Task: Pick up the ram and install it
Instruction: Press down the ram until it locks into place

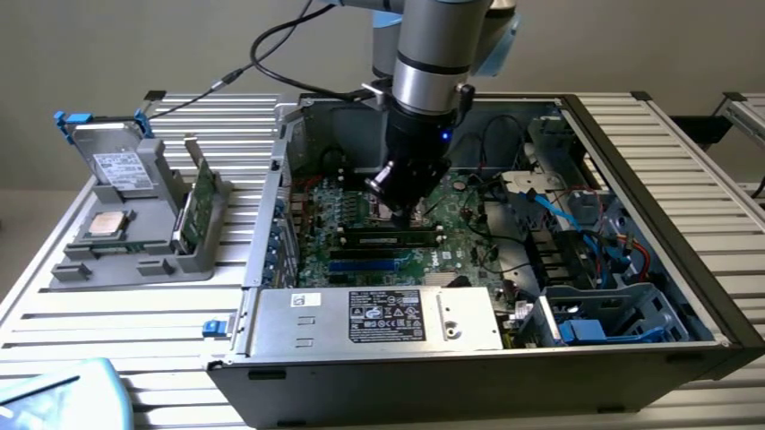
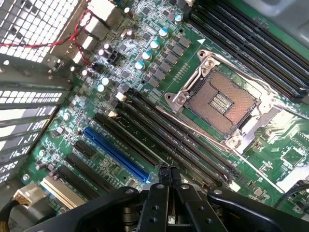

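The ram (image 1: 197, 202), a thin green stick, stands on edge in a memory slot on the motherboard, inside the computer case. My gripper (image 1: 400, 213) is close to it, down inside the open case and just above the motherboard. In the wrist view the gripper (image 2: 169, 170) is shut, its black fingertips pressed together with nothing between them. It hovers over the row of long black memory slots (image 2: 169, 133) beside the processor socket (image 2: 219, 104). One of those slots looks filled in the wrist view.
The grey holder on the table carries a square silver processor (image 1: 107, 224) and a silver drive box with blue tabs (image 1: 114, 152). The case walls (image 1: 281, 161), a power supply (image 1: 371, 318) at the front and blue and black cables (image 1: 574, 224) hem in the board. A blue expansion slot (image 2: 116, 152) runs alongside the memory slots.
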You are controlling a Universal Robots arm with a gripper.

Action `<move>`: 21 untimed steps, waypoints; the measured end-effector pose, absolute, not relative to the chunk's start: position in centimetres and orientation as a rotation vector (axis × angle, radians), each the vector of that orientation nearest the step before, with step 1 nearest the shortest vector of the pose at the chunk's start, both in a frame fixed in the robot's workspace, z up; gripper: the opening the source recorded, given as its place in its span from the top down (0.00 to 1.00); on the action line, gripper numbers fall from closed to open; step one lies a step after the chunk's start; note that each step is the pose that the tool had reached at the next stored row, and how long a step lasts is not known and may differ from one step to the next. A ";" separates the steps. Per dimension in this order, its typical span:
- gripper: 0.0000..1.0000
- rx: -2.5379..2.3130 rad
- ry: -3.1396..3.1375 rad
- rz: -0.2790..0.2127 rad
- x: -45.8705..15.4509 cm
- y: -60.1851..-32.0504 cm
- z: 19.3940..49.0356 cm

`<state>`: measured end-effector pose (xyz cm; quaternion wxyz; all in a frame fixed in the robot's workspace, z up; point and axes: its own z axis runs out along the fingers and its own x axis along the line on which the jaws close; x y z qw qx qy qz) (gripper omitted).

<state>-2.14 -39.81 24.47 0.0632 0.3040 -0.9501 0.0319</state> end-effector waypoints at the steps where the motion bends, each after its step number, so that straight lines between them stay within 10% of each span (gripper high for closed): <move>1: 0.89 0.897 -2.877 0.095 -2.1 -39.8 24.5; 21: 0.89 0.468 -2.971 0.068 -2.1 -39.8 24.5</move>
